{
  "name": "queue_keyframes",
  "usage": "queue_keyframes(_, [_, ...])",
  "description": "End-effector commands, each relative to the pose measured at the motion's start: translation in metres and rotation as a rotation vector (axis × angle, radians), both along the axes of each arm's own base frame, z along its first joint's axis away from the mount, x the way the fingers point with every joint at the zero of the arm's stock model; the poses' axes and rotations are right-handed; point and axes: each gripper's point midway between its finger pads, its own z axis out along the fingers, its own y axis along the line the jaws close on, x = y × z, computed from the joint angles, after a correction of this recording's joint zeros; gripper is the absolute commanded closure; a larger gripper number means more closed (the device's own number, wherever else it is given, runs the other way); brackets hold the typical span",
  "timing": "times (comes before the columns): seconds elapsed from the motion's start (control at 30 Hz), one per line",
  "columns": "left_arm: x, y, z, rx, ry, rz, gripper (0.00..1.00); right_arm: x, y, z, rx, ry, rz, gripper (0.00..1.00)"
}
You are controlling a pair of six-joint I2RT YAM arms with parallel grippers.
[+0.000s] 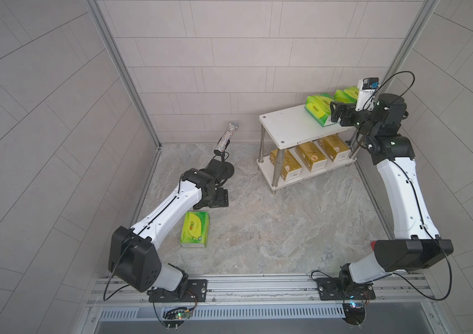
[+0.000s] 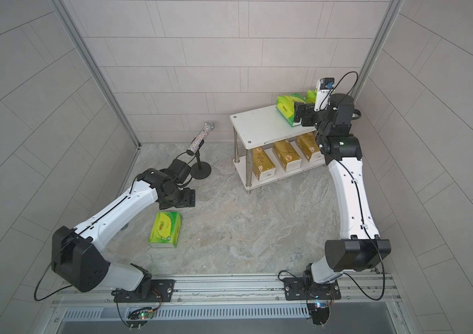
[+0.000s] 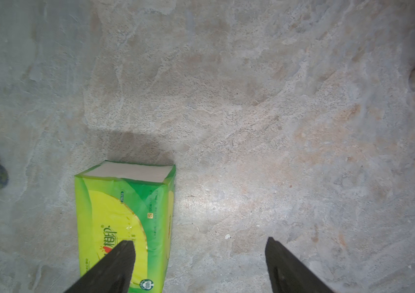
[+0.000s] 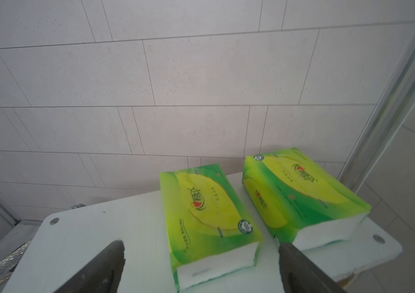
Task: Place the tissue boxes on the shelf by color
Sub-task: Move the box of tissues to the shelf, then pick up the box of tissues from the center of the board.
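Right gripper point(image 4: 201, 244): jaws spread wide, empty, flanking the near end of a green pack point(image 4: 209, 220) lying on the shelf's point(image 1: 287, 127) top board. Second green pack point(image 4: 300, 192) lies just beside it. Three gold packs point(image 1: 312, 156) sit on the lower board. Left gripper point(image 3: 199, 241): open, empty, hovering over the third green pack point(image 3: 125, 215) on the floor point(image 3: 277, 126).

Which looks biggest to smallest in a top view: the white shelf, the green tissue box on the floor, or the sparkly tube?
1. white shelf
2. green tissue box on the floor
3. sparkly tube
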Motion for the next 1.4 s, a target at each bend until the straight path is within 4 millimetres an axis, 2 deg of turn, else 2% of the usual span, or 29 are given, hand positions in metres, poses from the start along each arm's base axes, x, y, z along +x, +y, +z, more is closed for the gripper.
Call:
queue_keyframes(0.0, [-0.003, 0.018, 0.018, 0.091, -0.035, 0.009, 0.11, -0.038, 0.018, -0.063, 0.198, 0.233, 0.017, 0.04])
queue_keyframes(0.13, [-0.010, 0.032, 0.020, 0.154, -0.034, 0.005, 0.10, -0.091, 0.046, -0.117, 0.204, 0.345, 0.030, 0.04])
queue_keyframes(0.3, [-0.024, 0.050, 0.011, 0.230, 0.013, 0.018, 0.07, -0.161, 0.066, -0.170, 0.204, 0.472, 0.038, 0.04])
queue_keyframes(0.43, [-0.036, 0.047, -0.016, 0.193, 0.081, -0.005, 0.05, -0.197, 0.083, -0.207, 0.192, 0.547, 0.088, 0.05])
queue_keyframes(0.53, [-0.044, 0.043, -0.034, 0.167, 0.124, -0.026, 0.07, -0.215, 0.090, -0.234, 0.162, 0.604, 0.112, 0.06])
queue_keyframes(0.67, [-0.050, 0.047, -0.053, 0.187, 0.152, -0.026, 0.14, -0.225, 0.098, -0.262, 0.152, 0.663, 0.138, 0.06])
queue_keyframes(0.77, [-0.053, 0.041, -0.072, 0.157, 0.177, -0.015, 0.20, -0.227, 0.103, -0.278, 0.134, 0.700, 0.152, 0.06])
queue_keyframes(0.87, [-0.056, 0.034, -0.090, 0.134, 0.197, -0.002, 0.28, -0.224, 0.109, -0.283, 0.125, 0.715, 0.167, 0.07])
queue_keyframes(1.03, [-0.052, 0.021, -0.104, 0.147, 0.207, -0.022, 0.37, -0.221, 0.112, -0.284, 0.102, 0.720, 0.178, 0.07])
queue_keyframes(1.1, [-0.049, 0.009, -0.108, 0.134, 0.210, -0.039, 0.42, -0.221, 0.111, -0.286, 0.093, 0.723, 0.179, 0.07])
queue_keyframes(1.23, [-0.044, -0.032, -0.116, 0.082, 0.224, -0.079, 0.45, -0.223, 0.108, -0.291, 0.075, 0.731, 0.171, 0.07])
queue_keyframes(1.37, [-0.036, -0.082, -0.103, 0.023, 0.185, -0.116, 0.44, -0.227, 0.102, -0.293, 0.061, 0.729, 0.154, 0.06])
